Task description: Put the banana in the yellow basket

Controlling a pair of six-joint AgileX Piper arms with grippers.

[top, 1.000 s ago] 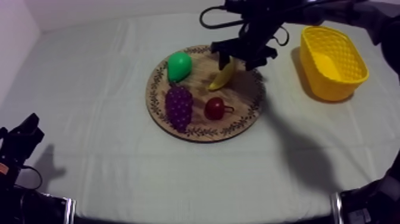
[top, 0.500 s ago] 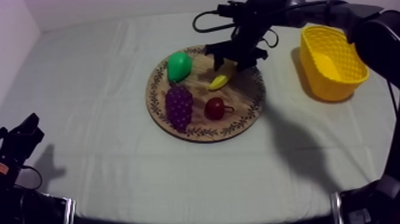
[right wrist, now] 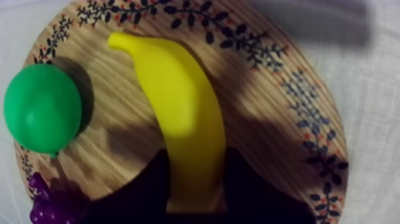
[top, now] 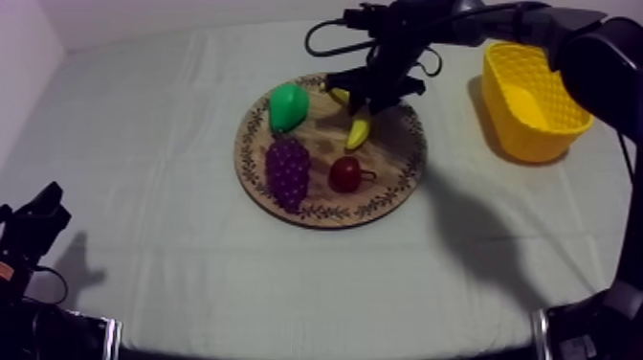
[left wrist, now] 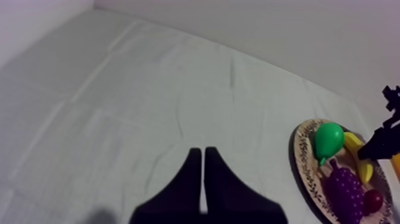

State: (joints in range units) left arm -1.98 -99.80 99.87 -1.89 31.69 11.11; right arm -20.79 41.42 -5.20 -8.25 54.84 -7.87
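The task is at the grasp stage. The right gripper is down over the banana, and in the right wrist view its black fingers press against both sides of the fruit around its middle, closed on it. The banana lies on the wooden board, apparently not yet lifted, so the lift, the carry and the drop all remain.

The board sits mid-desk, toward the far edge. It also carries a green pear just beside the banana, a bunch of grapes and a small red fruit. The yellow basket stands near the far right corner of the desk, apart from the board, with nothing visible inside.

The left gripper is near the desk's near left corner, its fingers together on nothing.
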